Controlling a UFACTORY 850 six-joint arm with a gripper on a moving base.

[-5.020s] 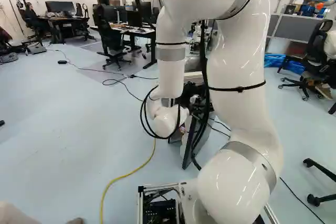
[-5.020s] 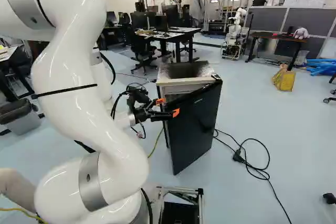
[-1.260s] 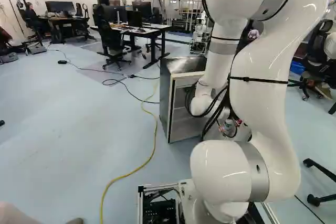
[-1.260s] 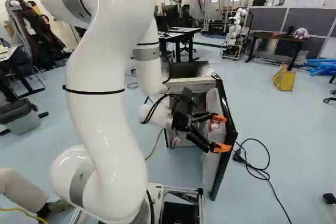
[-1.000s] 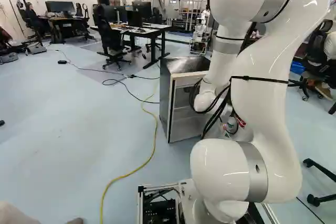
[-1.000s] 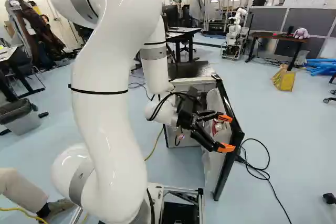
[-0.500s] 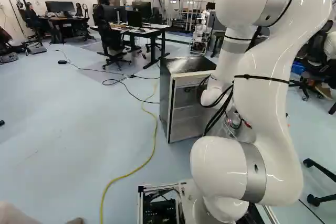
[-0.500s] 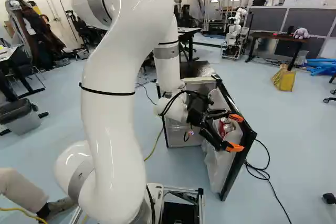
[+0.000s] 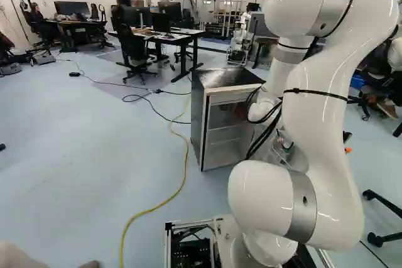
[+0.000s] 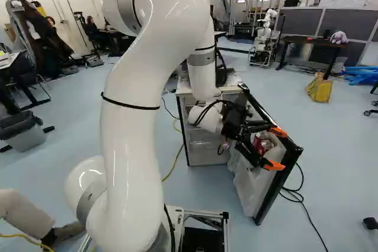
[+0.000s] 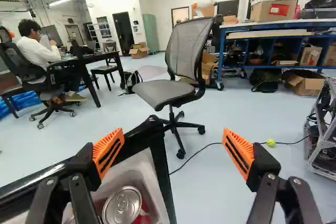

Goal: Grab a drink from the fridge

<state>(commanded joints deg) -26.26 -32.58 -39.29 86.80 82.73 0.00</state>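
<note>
Mini-fridge, dark-cased, ahead of the base; door standing ajar, swung out from the cabinet. Drinks, red soda cans, at least two, stowed in the door shelf beside the gripper; one can lid facing upward in the wrist view. Step in hand, as judged: door to be pressed wider from its inner side, making room for a reach at the cans. Handling notes: slow, even push along the arc of the hinge, wrist turning with the panel; contact best kept near the free edge, where leverage is greatest; fingers to be held clear of the can tops, since a snag could tip or jam one. Afterwards, a retreat clear of the rim, then an approach square to one can, one finger to each side. Tool: black two-finger gripper, orange pads spread wide, no can or other item in its grasp. One finger over the door's top rim, the other beyond the free edge, above bare floor; door corner between them in the wrist view. Actual contact with the rim: cannot be told.
</note>
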